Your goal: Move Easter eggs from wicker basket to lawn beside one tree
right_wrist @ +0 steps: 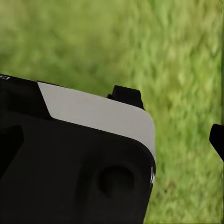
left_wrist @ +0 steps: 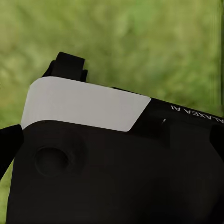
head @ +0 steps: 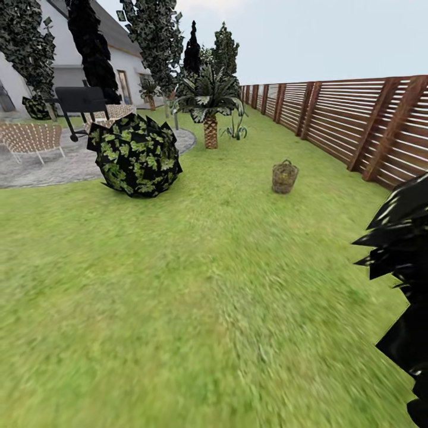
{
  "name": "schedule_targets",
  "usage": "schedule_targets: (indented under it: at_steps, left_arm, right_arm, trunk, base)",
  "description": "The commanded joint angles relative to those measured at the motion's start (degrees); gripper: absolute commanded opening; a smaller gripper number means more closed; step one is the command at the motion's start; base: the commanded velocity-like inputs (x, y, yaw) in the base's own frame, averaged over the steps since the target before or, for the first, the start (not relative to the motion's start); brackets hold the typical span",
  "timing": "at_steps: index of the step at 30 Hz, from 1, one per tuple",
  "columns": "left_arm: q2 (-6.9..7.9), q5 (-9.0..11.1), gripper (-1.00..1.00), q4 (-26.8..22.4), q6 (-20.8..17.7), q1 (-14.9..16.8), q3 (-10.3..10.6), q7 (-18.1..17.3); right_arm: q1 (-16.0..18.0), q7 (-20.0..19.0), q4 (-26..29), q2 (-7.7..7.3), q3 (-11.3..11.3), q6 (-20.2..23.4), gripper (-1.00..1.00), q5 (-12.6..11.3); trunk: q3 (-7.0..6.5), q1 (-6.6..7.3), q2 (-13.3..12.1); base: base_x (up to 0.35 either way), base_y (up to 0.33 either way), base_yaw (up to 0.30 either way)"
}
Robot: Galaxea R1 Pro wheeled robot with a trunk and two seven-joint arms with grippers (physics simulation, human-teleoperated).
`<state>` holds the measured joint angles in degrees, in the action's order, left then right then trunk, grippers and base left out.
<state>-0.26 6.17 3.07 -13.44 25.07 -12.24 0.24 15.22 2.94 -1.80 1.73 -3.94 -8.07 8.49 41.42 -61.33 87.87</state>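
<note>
The wicker basket [head: 285, 176] stands upright on the lawn [head: 196, 285], some way ahead and right of centre, near the fence. The Easter eggs cannot be made out in it from this distance. Dark glossy angular leaf clumps of a tree [head: 402, 249] reach in at the right edge, close by. In the left wrist view, the left gripper [left_wrist: 112, 140] hangs over grass in front of my black and white body, with fingertips [left_wrist: 6, 144] at the frame's sides. The right gripper [right_wrist: 112, 140] hangs likewise, both fingertips [right_wrist: 217, 139] showing. Nothing is held.
A round leafy bush [head: 137, 154] sits on the grass at the left. A scaly palm [head: 210, 113] stands behind it. The grey patio [head: 53, 163] holds woven chairs and a black grill. A slatted wooden fence [head: 356, 119] runs along the right.
</note>
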Motion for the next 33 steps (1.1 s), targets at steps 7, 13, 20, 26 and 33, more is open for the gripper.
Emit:
schedule_targets:
  at_steps: [7,13,20,26,33]
  left_arm:
    - [0.00,0.60,1.00,0.09,-0.10,0.07,0.03,0.03]
    - [0.00,0.60,1.00,0.09,-0.10,0.04,0.03,0.03]
    - [0.00,0.60,1.00,0.09,-0.10,0.05,0.03,0.03]
    - [0.00,0.60,1.00,0.09,-0.10,0.05,0.03,0.03]
    - [0.00,0.60,1.00,0.09,-0.10,0.05,0.03,0.03]
  right_arm:
    - [0.07,0.29,-0.21,-0.35,-0.37,-0.03,1.00,0.24]
    - [0.07,0.23,-0.11,-0.33,-0.35,-0.16,1.00,0.06]
    - [0.07,0.22,-0.05,-0.29,-0.30,-0.27,1.00,-0.01]
    - [0.07,0.22,-0.05,-0.24,-0.34,-0.28,1.00,0.03]
    - [0.07,0.22,-0.05,-0.18,-0.35,-0.28,1.00,0.08]
  trunk:
    - [0.04,-0.03,0.02]
    - [0.04,-0.03,0.02]
    - [-0.01,-0.03,0.02]
    - [-0.16,-0.03,0.02]
    - [-0.29,-0.03,0.02]
  base:
    - [0.335,0.000,0.042]
    - [0.335,0.000,0.001]
    - [0.335,0.000,-0.123]
    - [0.335,0.000,-0.277]
    - [0.335,0.000,-0.266]
